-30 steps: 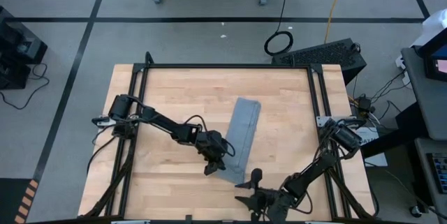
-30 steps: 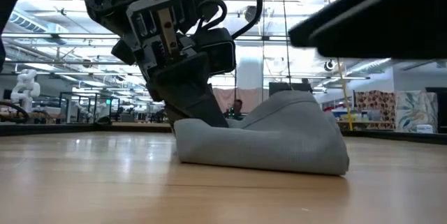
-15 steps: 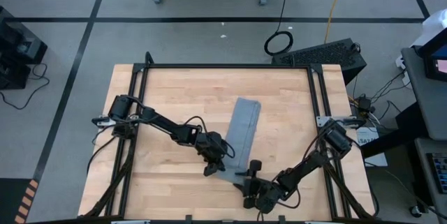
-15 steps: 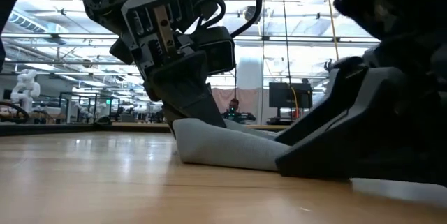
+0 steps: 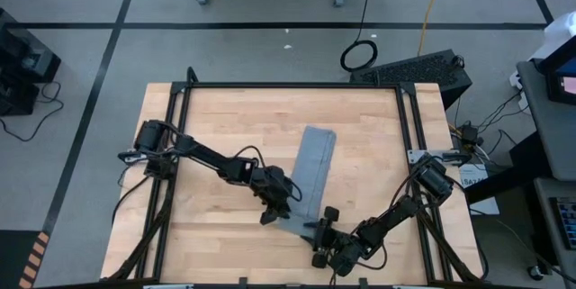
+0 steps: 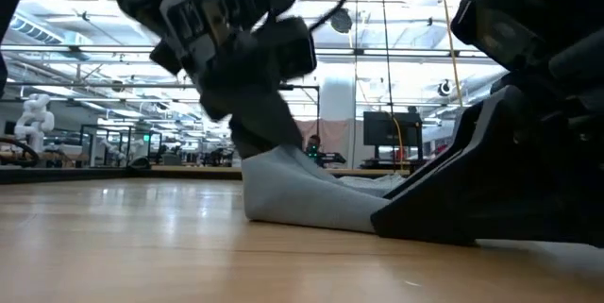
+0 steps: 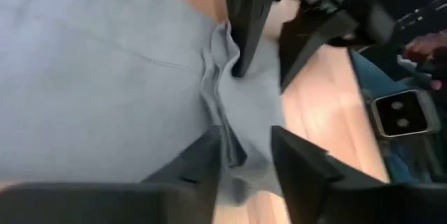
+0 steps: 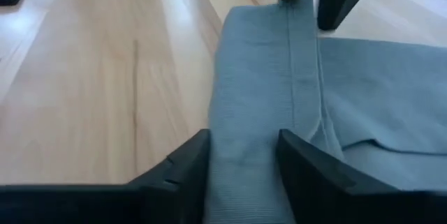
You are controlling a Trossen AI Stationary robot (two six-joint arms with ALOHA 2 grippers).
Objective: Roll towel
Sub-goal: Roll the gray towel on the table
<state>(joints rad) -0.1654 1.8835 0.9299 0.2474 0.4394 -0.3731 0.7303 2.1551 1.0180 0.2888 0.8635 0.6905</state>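
High view: towel [image 5: 312, 167] lies as a long grey-blue strip, slanted, mid-table [image 5: 234, 118], its near end toward the front edge. Left gripper [image 5: 273, 214] sits at that end's left side; right gripper [image 5: 320, 233] at the same end from the front-right. Finger gaps unreadable from above.

Left wrist view fills that in: left fingers [image 7: 202, 165] stand narrowly apart astride a bunched fold of towel [image 7: 105, 91], not pinching it tight. The right gripper [image 7: 262, 46] shows beyond, tips on the cloth.

Right wrist view: right fingers [image 8: 183, 161] set apart with the towel's [image 8: 279, 98] folded edge lying between them; whether they press the cloth, cannot tell.

Low view: towel end [image 6: 302, 199] lifted into a low wedge under the left gripper [image 6: 269, 138]; the right arm's dark bulk hides the rest.

Against a second ago: left fingers have loosened from a tight pinch. Right gripper has moved in from the table's front edge onto the towel. The raised hump has flattened.
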